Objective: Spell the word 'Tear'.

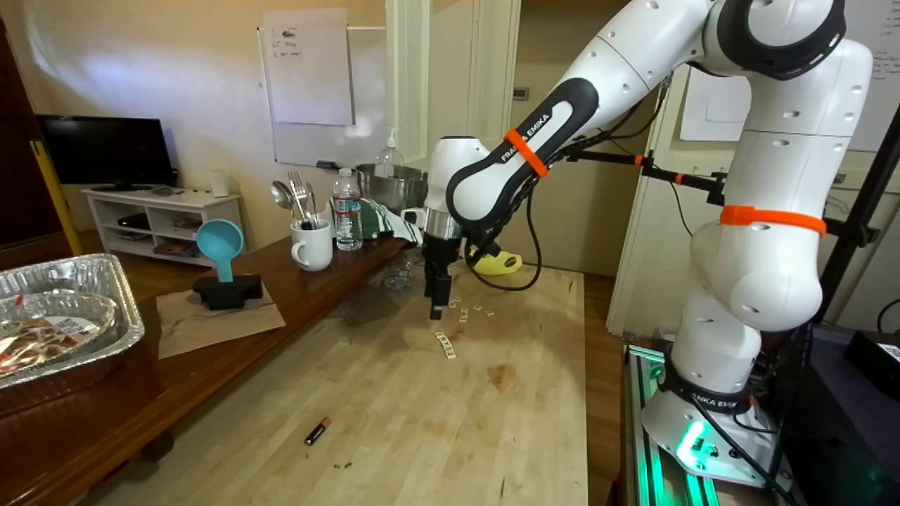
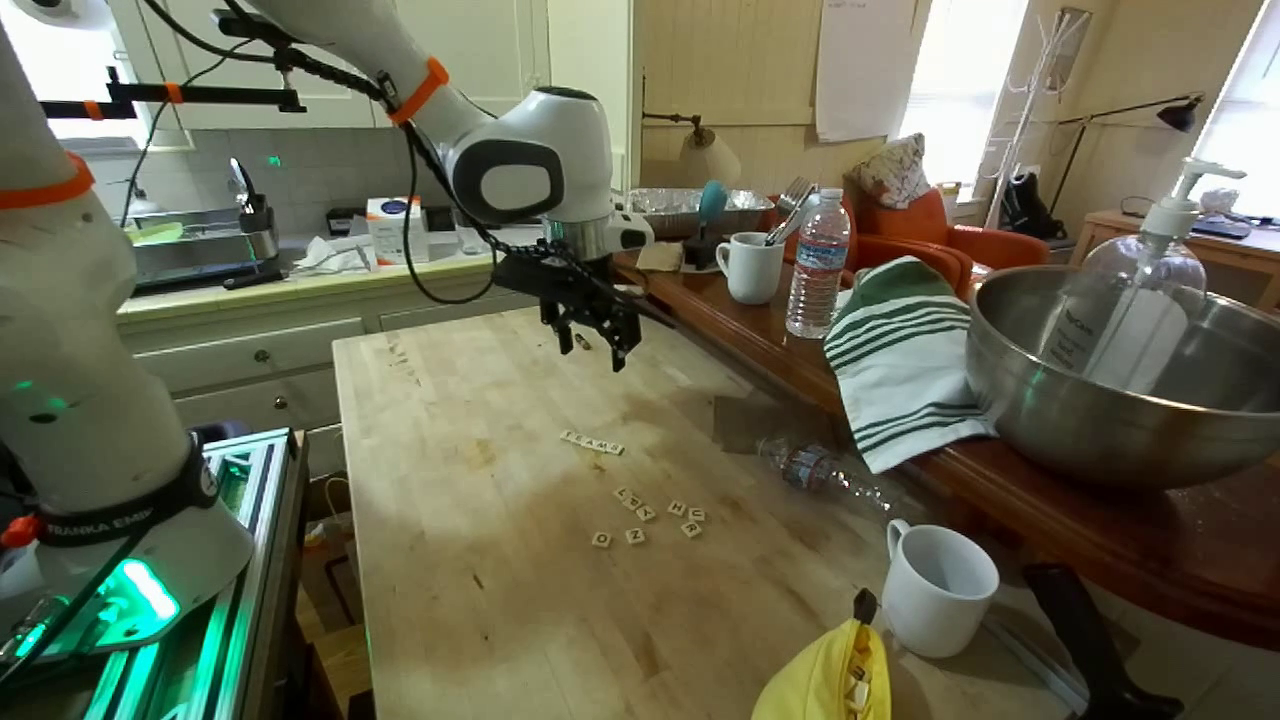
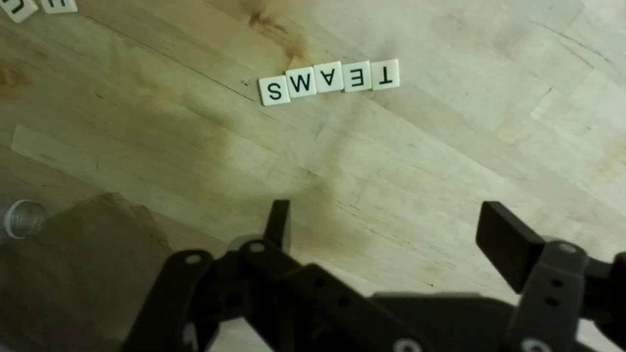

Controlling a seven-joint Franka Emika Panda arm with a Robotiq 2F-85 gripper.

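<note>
A: How does the arm [image 1: 633, 53] stand?

B: It arches out over the table [image 1: 394, 393] and comes down; the claw [image 3: 384, 220] hangs pointing downward, its fingers [image 3: 508, 247] spread wide, holding nothing.

A: And the tiles [image 3: 328, 77]?

B: Five lie flat in a row on the table, apart from the claw; cream squares, slightly crooked, spelling TEAMS, upside down in the wrist view; loose tiles [image 2: 635, 536] lie near the row, more of them in the exterior views than in the wrist view.

A: And the surfaces?

B: The table is pale planking, stained brown; on the glossy dark counter [image 1: 302, 288] a rounded steel bowl [image 2: 1110, 440] sits just beside a striped cloth towel [image 2: 905, 365].

A: What shows in a single view?

B: A red chair [image 2: 893, 222] in an exterior view; a flat black TV [image 1: 105, 151] in an exterior view.
</note>
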